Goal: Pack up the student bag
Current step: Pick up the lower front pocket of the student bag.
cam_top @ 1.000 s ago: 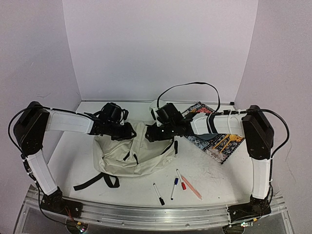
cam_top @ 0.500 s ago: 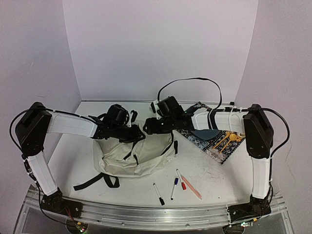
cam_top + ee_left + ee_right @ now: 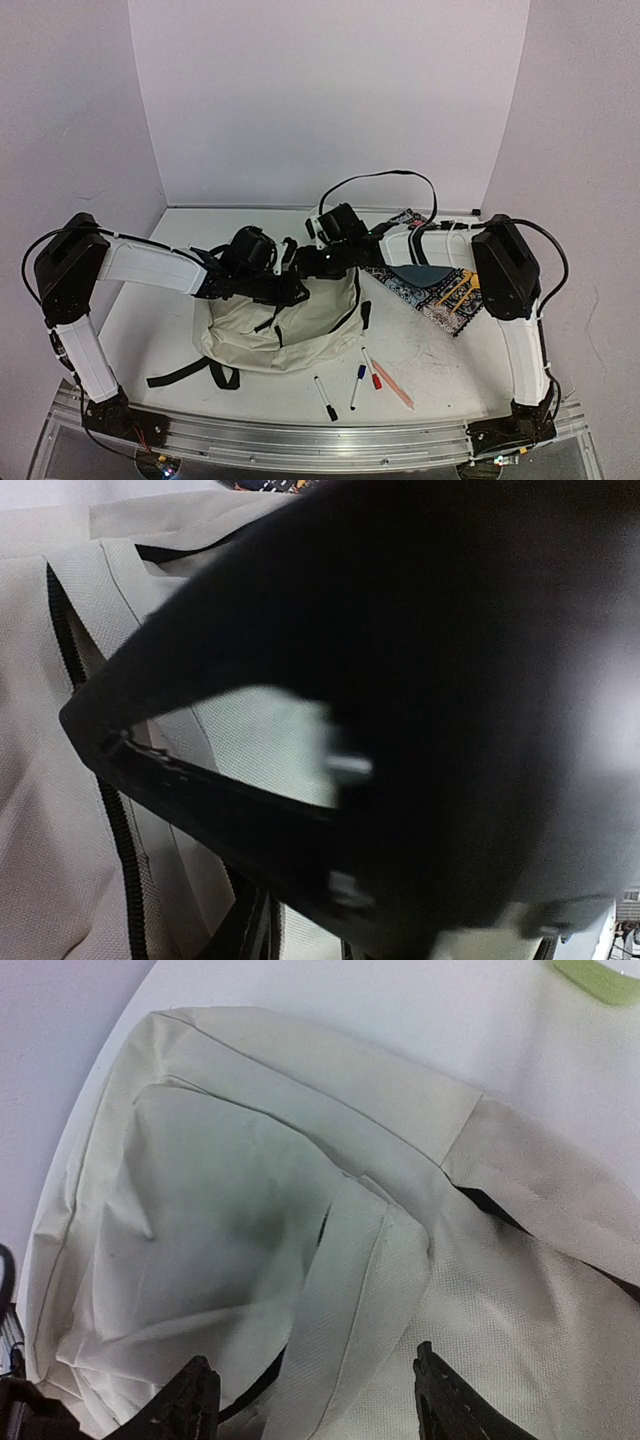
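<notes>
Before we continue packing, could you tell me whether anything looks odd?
Nothing is spilled or damaged. The student bag lies rumpled with one black strap trailing toward the near edge, and a dark blurred shape blocks most of the left wrist view.

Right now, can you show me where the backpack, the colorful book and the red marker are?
student bag (image 3: 262,335), top view, on its cream front panel.
colorful book (image 3: 447,293), top view, on its patterned cover.
red marker (image 3: 370,369), top view, on the middle of its barrel.
</notes>
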`<action>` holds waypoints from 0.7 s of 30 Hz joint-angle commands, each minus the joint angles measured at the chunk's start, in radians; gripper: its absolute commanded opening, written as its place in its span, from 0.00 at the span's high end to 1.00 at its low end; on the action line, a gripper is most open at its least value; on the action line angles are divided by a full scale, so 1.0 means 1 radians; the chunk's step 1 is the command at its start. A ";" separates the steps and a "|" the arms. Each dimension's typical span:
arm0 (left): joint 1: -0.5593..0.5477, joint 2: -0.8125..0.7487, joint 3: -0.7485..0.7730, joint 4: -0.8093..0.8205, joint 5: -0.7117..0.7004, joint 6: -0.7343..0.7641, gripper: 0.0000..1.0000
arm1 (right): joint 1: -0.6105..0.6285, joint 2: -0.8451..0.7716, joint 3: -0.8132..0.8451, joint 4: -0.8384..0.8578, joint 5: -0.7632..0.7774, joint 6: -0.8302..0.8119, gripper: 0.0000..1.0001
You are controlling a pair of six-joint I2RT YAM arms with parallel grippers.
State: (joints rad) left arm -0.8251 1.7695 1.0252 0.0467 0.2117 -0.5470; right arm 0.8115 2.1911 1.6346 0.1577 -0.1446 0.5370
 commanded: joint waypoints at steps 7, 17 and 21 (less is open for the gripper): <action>-0.056 -0.017 -0.013 0.028 -0.014 0.104 0.74 | -0.028 0.060 -0.002 -0.041 -0.029 0.020 0.47; -0.055 -0.109 0.029 -0.146 -0.257 0.135 0.62 | -0.061 0.013 -0.142 0.099 -0.116 0.041 0.88; -0.055 -0.107 0.083 -0.273 -0.380 0.144 0.57 | -0.066 0.011 -0.187 0.191 -0.173 0.085 0.96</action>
State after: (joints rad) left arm -0.8768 1.7027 1.0291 -0.0817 -0.0053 -0.4321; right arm 0.7597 2.2251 1.5093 0.3345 -0.2619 0.5841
